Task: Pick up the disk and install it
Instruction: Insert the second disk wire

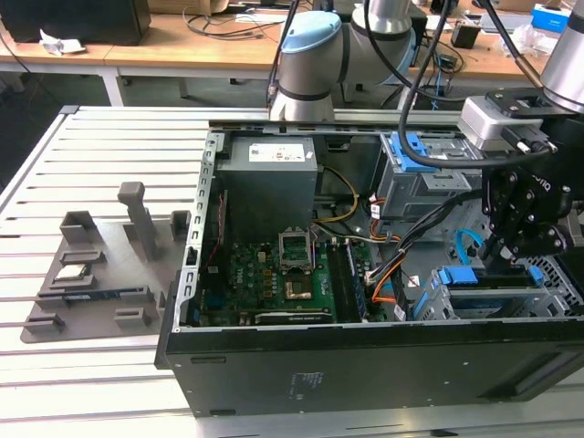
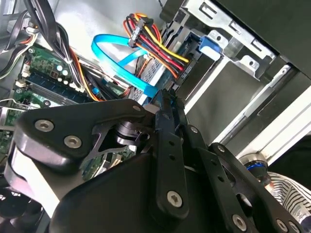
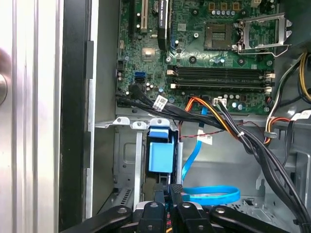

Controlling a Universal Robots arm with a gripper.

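One arm reaches down into the open case at its corner toward the exterior view's right, the black gripper hanging nose-down over the drive cage there. In the first wrist view the fingers stand close together, their tips at the disk, which sits upright in the cage with its blue carrier end facing up; whether they clamp it I cannot tell. A blue ribbon cable loops just beside the fingers, and a bundle of black, orange and yellow wires crosses between the cage and the motherboard. That board lies flat on the case floor, its processor socket open. A grey power supply fills the case's far corner. On the slatted bench, near its edge at the exterior view's left, a grey tray holds a small chip.
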